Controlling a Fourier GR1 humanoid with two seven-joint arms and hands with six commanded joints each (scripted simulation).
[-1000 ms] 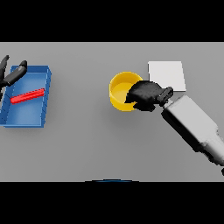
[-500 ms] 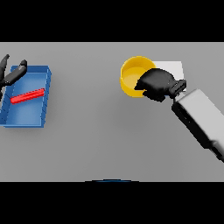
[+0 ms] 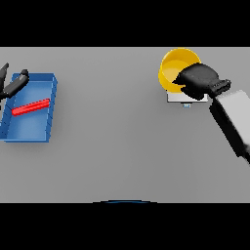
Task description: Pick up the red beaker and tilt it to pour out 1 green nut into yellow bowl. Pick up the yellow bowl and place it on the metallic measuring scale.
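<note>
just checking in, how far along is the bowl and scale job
Late stage. The red beaker lies in the blue tray, so pouring looks over; the nut can't be seen. The right robot hand holds the yellow bowl over the scale. Left: set it down and let go. The left robot hand idles by the tray.

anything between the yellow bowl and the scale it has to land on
Nothing visible. The right hand grips the yellow bowl at its rim, and the bowl sits over the far part of the metallic scale, hiding most of it. Only the scale's near edge shows, with nothing on it. Whether the bowl touches the scale cannot be told.
</note>
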